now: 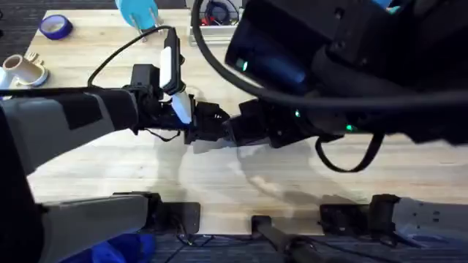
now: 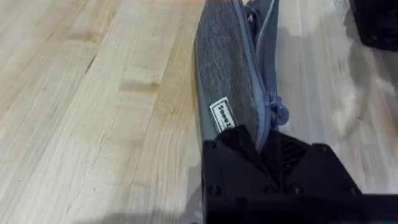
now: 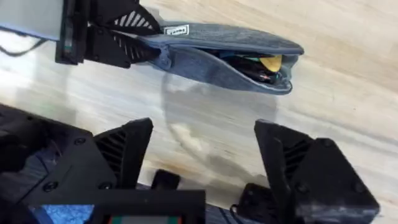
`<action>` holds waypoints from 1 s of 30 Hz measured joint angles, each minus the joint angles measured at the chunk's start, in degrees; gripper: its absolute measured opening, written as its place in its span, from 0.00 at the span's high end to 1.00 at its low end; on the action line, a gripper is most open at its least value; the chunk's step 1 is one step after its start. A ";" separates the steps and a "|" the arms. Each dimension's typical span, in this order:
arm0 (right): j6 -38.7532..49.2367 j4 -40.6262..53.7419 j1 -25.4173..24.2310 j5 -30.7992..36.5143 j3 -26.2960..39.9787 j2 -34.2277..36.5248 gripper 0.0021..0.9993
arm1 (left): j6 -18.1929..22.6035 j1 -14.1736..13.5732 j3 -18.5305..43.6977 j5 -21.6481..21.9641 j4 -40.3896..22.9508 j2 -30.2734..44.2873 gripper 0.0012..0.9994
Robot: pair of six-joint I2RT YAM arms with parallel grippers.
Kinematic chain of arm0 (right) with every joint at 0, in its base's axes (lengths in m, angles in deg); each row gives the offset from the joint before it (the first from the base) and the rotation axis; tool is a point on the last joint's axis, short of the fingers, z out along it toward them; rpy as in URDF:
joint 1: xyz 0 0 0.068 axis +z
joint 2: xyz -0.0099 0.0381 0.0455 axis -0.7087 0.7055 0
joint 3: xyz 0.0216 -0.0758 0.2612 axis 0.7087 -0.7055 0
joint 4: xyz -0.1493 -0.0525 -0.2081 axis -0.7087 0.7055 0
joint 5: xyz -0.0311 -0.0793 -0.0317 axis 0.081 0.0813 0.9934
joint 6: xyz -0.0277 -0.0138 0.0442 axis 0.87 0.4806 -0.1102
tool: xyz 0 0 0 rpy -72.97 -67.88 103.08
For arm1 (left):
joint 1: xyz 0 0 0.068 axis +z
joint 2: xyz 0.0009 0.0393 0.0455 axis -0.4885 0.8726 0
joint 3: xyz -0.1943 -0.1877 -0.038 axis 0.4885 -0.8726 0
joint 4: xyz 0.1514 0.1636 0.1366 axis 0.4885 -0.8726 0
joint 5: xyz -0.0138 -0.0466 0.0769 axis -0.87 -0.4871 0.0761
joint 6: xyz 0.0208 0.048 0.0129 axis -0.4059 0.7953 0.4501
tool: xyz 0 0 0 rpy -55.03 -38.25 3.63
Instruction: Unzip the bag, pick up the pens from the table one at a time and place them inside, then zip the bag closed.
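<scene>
Left arm: reaches from the lower left across the light wooden plank table (image 1: 219, 183) to its middle; the left gripper (image 2: 264, 146) has its black fingers pressed on one end of the bag.
Bag: one grey-blue fabric pencil pouch (image 3: 230, 53), lying on the table between the two grippers; its zipper stands open along the top and something dark and yellow shows inside, perhaps pens, I cannot tell how many.
Right arm: rises large and dark under the overhead camera; the right gripper (image 3: 202, 158) hangs high above the pouch, its two black fingers spread wide and holding nothing.
</scene>
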 joint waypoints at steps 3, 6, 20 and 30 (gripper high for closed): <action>-3.33 0.61 1.63 1.87 0.00 0.13 0.00 | -0.02 0.00 0.00 0.00 0.00 0.00 0.96; -5.68 0.94 3.43 3.54 0.00 0.39 0.00 | -0.02 0.00 0.00 0.00 -0.04 0.02 0.96; -11.85 -5.09 10.01 13.80 -11.43 0.44 0.00 | 0.00 0.00 0.00 0.09 -0.22 0.00 0.96; -7.86 -18.87 10.01 14.87 -19.33 0.48 0.00 | 0.00 0.00 0.00 0.09 -0.48 0.00 0.96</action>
